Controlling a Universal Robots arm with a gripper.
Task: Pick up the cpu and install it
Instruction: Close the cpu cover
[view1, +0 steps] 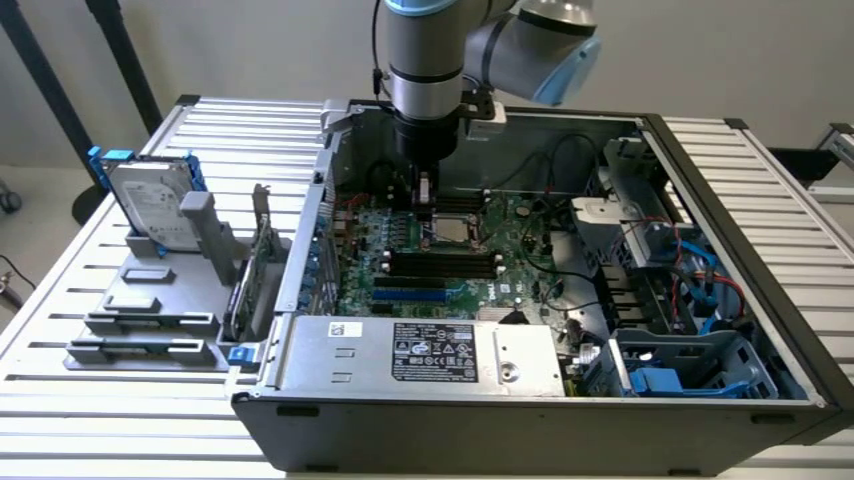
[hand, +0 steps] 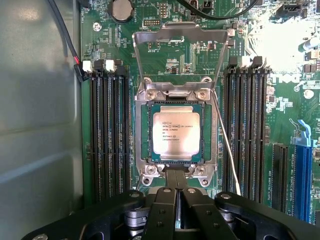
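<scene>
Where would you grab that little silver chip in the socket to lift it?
Probably by two opposite edges of the cpu, from straight above: it lies flat, sunk inside the socket frame, the hinged plate raised clear, so a sideways approach looks blocked.

The cpu (hand: 176, 132) was a small square chip with a dull silver top and fine printed lines. It lay flat inside the socket frame (hand: 141, 150), just beyond the gripper (hand: 175, 175) tips, not held.
</scene>
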